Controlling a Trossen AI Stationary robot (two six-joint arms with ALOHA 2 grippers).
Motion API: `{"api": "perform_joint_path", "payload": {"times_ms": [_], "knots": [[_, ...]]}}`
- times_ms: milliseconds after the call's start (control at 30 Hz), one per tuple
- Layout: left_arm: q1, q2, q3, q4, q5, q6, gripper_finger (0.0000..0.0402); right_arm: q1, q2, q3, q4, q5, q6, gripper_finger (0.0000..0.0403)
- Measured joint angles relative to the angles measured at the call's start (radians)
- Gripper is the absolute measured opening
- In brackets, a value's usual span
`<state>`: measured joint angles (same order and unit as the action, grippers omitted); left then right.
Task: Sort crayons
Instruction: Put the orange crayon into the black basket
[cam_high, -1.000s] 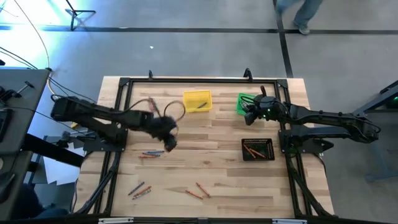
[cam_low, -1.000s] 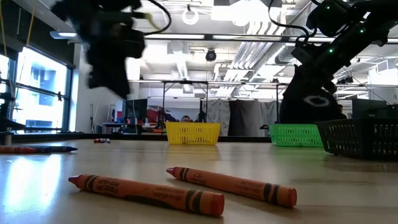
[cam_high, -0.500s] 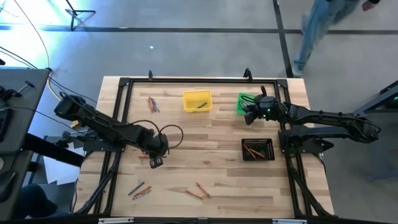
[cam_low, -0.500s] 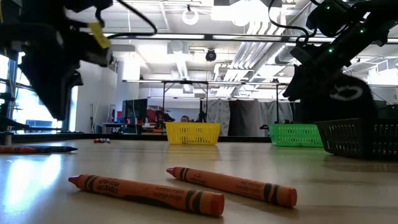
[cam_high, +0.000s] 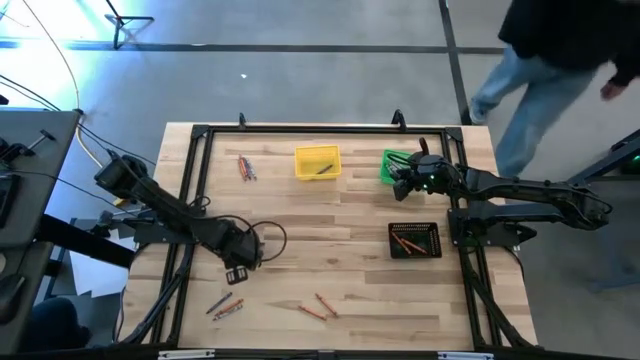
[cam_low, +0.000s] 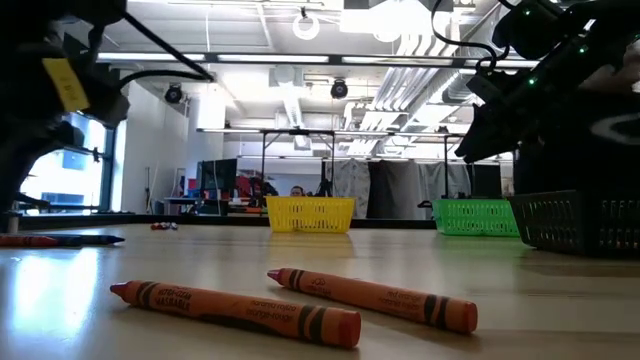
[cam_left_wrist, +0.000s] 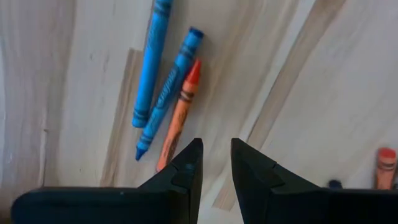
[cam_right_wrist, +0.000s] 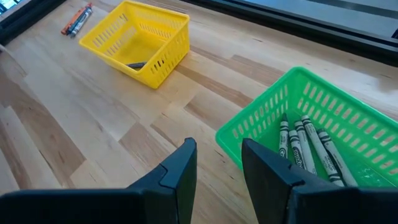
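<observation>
Left gripper (cam_high: 238, 273) sits lower left of centre in the high view, above a cluster of crayons near the table's lower left. Its wrist view shows the fingers (cam_left_wrist: 186, 171) set narrow with a small gap and nothing between them; just ahead lie two blue crayons (cam_left_wrist: 163, 93) and one orange crayon (cam_left_wrist: 180, 115), side by side and touching or nearly so.

Right gripper (cam_high: 405, 180) hovers at the green bin (cam_high: 385, 168), upper right of the high view. Fingers (cam_right_wrist: 180, 171) stand apart, empty.

Progress, judged from how things lie:
- green bin: several grey crayons (cam_right_wrist: 305, 143) inside.
- yellow bin (cam_high: 317, 162), upper centre: one dark crayon visible.
- black bin (cam_high: 414, 240), right of centre: a few orange crayons (cam_high: 408, 241).

Left to do:
- small group (cam_high: 244, 167) in the upper left of the table.
- cluster (cam_high: 225, 304) at lower left.
- orange pair (cam_high: 318, 305) at lower centre, also seen close in the low view (cam_low: 300, 300).

Estimate: roughly half sorted. Likely next pick is from the lower-left cluster under the left gripper; the crayons lie close together, so taking one alone could be awkward.
</observation>
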<state>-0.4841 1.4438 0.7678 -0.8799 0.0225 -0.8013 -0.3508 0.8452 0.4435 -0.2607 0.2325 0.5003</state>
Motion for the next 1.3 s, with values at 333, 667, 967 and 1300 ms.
{"api": "perform_joint_path", "payload": {"times_ms": [333, 667, 967, 1300], "knots": [[-0.035, 0.05, -0.004, -0.102, -0.011, -0.007, 0.0069, 0.0, 0.0, 0.0, 0.001, 0.0, -0.002, 0.0122], [-0.035, 0.075, -0.002, -0.093, -0.041, 0.0, 0.0069, 0.0, 0.0, 0.0, 0.001, 0.0, -0.002, 0.0122], [-0.035, 0.074, -0.002, -0.085, -0.055, -0.006, 0.0069, 0.0, 0.0, 0.0, 0.0, 0.0, -0.003, 0.0122], [-0.033, 0.074, -0.04, -0.036, -0.051, -0.035, 0.0069, 0.0, 0.0, 0.0, -0.001, 0.0, -0.003, 0.0122]]}}
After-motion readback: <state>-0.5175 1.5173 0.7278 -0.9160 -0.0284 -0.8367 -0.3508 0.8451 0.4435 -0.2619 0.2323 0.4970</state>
